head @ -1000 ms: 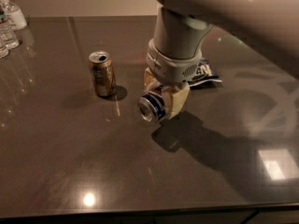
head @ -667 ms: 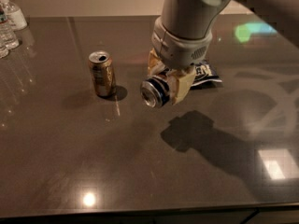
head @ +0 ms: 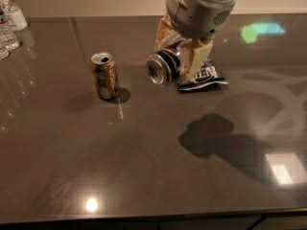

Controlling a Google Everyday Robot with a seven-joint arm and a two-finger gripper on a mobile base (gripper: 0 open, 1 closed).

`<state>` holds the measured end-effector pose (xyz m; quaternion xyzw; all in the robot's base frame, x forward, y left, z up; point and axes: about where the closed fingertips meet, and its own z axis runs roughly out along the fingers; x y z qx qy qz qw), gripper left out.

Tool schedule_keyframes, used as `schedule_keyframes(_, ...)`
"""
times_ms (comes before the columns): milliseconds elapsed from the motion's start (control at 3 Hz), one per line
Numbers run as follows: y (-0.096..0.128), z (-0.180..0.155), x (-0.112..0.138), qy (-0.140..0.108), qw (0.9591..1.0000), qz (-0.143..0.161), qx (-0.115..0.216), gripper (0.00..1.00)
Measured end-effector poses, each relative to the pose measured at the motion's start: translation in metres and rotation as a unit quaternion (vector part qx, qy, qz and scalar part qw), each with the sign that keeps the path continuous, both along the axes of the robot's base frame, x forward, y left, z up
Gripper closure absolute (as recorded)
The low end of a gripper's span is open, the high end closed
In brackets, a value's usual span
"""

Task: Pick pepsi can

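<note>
The pepsi can (head: pixel 163 67) is dark blue with silver ends. It lies on its side in the air, its silver end facing the camera. My gripper (head: pixel 180 56) is shut on it, cream fingers (head: pixel 197 61) on either side, and holds it well above the dark table (head: pixel 144 166). The grey arm comes down from the top of the view. The can's shadow falls on the table at the lower right.
A gold-brown can (head: pixel 104 75) stands upright on the table to the left. A dark blue chip bag (head: pixel 205 75) lies behind and right of the gripper. Clear water bottles (head: pixel 9 25) stand at the far left edge.
The gripper has risen with the pepsi can in it, moving up and away from the table. Its shadow has shifted to the right. The gold-brown can has not moved.
</note>
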<state>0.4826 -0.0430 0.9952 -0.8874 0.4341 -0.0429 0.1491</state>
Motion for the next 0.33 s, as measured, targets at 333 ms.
schedule_keyframes(333,0.0027,0.008,0.0021,-0.012,0.9999,-0.001,0.008,1.0)
